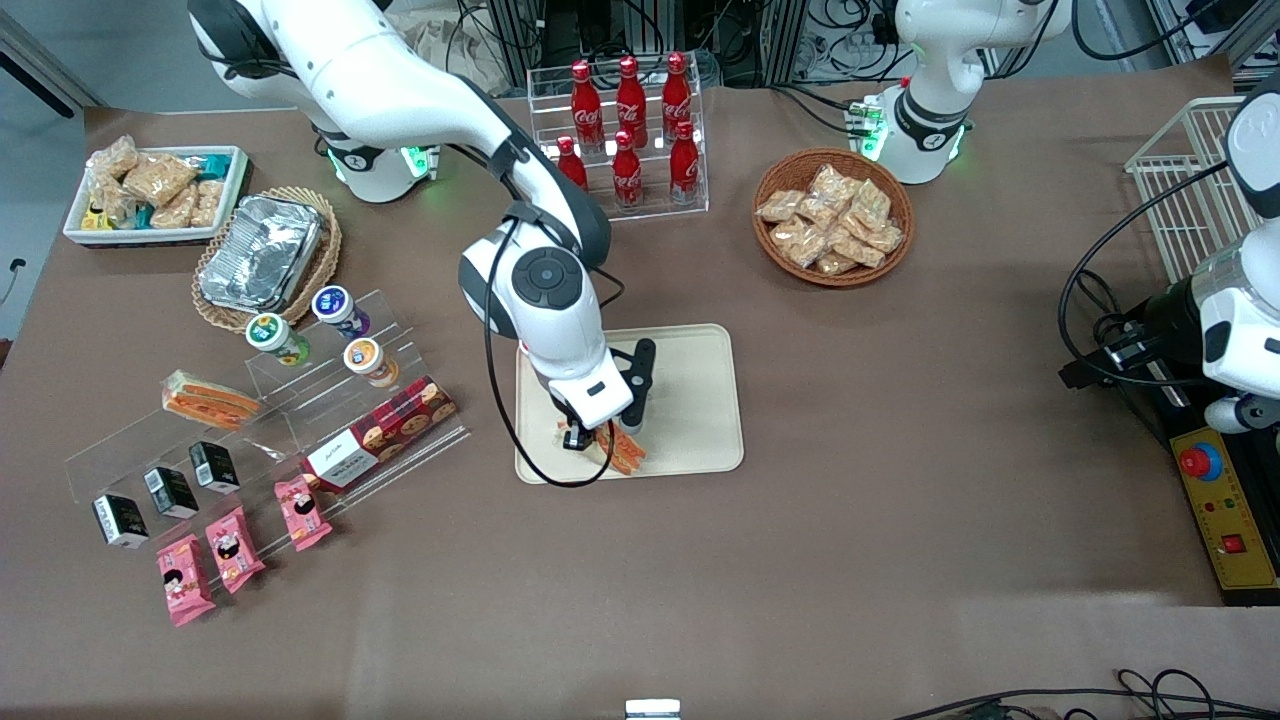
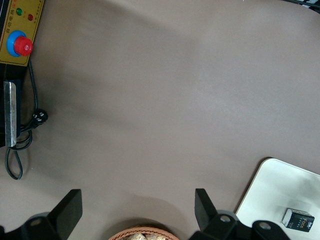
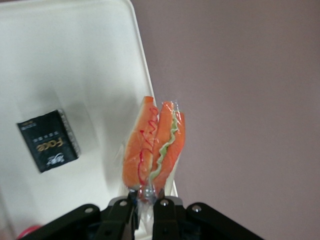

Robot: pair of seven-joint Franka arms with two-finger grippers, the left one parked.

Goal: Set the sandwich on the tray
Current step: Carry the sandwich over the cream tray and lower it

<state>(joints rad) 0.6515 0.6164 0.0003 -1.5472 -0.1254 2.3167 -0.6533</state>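
We see gripper point(image 3: 142, 202) clamping sandwich point(image 3: 155, 145) over tray point(image 1: 700, 400) edge, black box point(image 3: 48, 140) on tray, wrist view only

A robot lab staged as a snack shop is indicated by the brown-covered table point(image 1: 800, 560), acrylic display shelves point(image 1: 300, 420), cola bottle rack point(image 1: 620, 135), emergency-stop box point(image 1: 1225, 515) and cable clutter point(image 1: 560, 30).

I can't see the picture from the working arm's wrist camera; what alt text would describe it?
The claw is shut on a clear-wrapped sandwich, holding it over the rim of a cream tray. A small black packet lies on the tray, with brown table alongside.
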